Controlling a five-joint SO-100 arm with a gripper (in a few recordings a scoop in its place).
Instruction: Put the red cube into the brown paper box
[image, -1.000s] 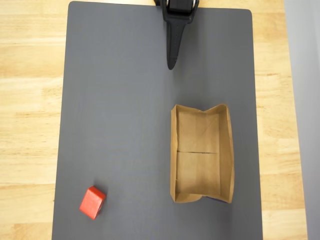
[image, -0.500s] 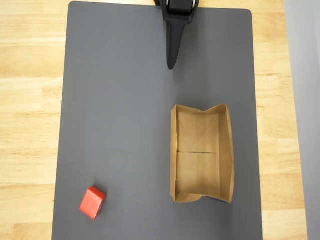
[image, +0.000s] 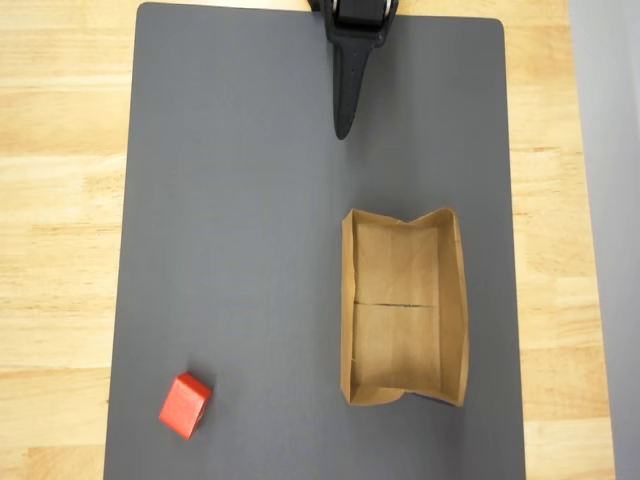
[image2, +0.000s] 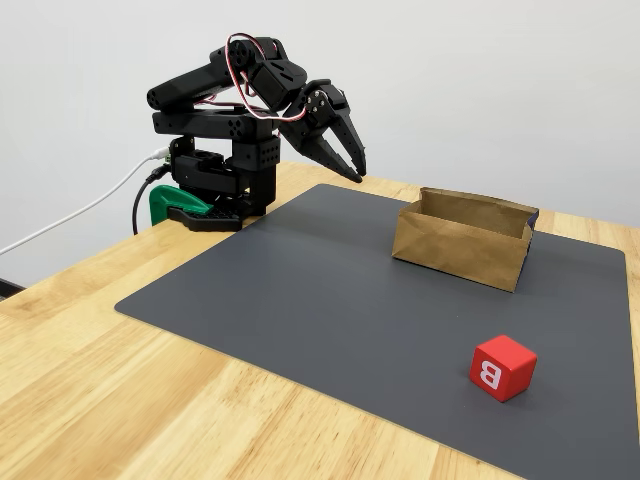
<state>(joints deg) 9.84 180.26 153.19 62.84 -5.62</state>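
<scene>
The red cube (image: 185, 404) lies on the dark grey mat near its lower left corner in the overhead view; in the fixed view the cube (image2: 502, 367) sits at the front right and has a white letter B on one face. The brown paper box (image: 404, 305) stands open-topped and empty right of the mat's middle, and shows as the box (image2: 462, 238) in the fixed view. My black gripper (image: 343, 128) hangs above the mat's far edge, fingers together and holding nothing. In the fixed view the gripper (image2: 355, 172) points down from the folded arm, far from cube and box.
The grey mat (image: 240, 220) covers a light wooden table (image: 60, 200). The arm's base with a green clamp (image2: 175, 205) and cables sits at the table's back left in the fixed view. Open mat lies between the gripper, the box and the cube.
</scene>
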